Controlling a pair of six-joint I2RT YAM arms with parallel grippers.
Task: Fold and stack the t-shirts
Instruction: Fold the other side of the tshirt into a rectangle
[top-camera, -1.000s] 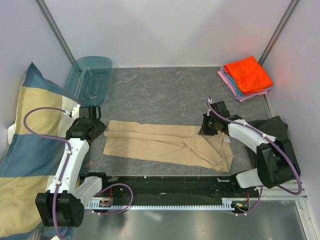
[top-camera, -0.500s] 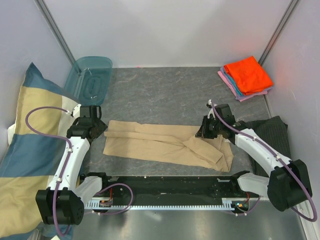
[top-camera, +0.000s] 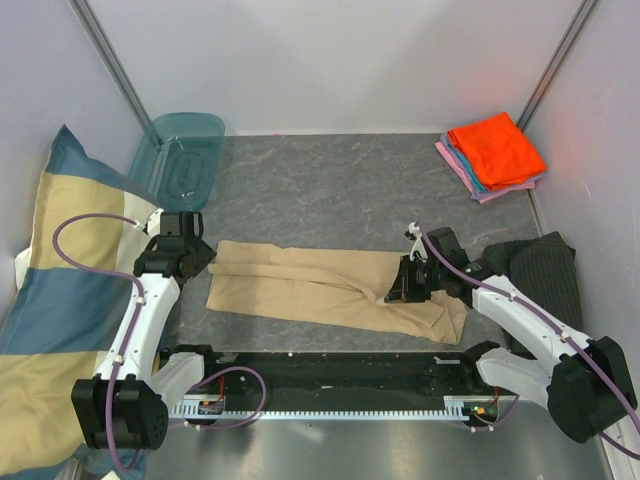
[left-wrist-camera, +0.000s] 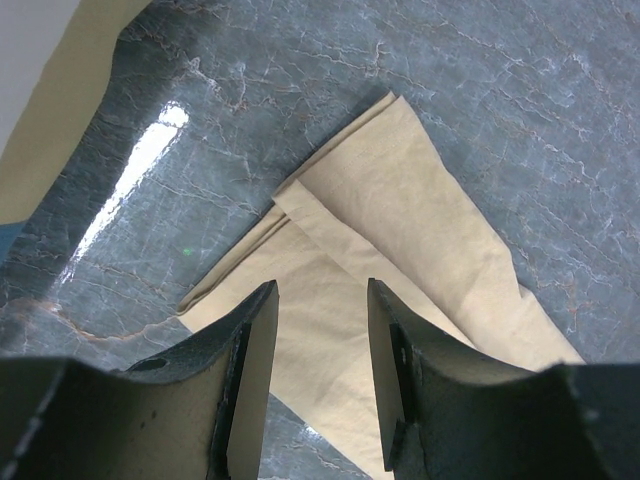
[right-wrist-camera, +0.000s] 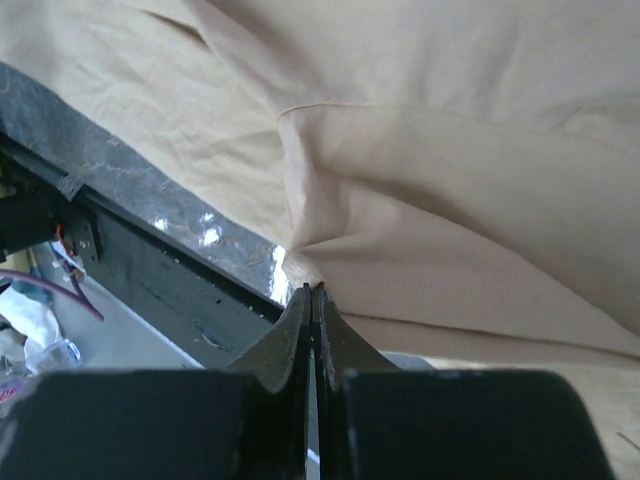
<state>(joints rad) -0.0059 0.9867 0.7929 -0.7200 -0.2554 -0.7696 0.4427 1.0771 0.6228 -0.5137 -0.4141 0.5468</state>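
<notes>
top external: we see the tan t-shirt (top-camera: 300, 285) lying folded lengthwise on the desk (top-camera: 330, 190).
our right hand (right-wrist-camera: 313, 292) pinches its cloth tight; our left hand (left-wrist-camera: 320, 292) stands open over its other end.

No legible text, labels, brands, numbers or signs, tan t-shirt (top-camera: 300, 285) plain in every view

Operator: What can't be checked from above?

Inspector: You cannot see the part of the tan t-shirt (top-camera: 300, 285) under the right gripper. The orange t-shirt (top-camera: 497, 148) hides all but the edges of the folded t-shirts (top-camera: 455, 162) beneath. The pillow (top-camera: 50, 290) runs off your left edge.
</notes>
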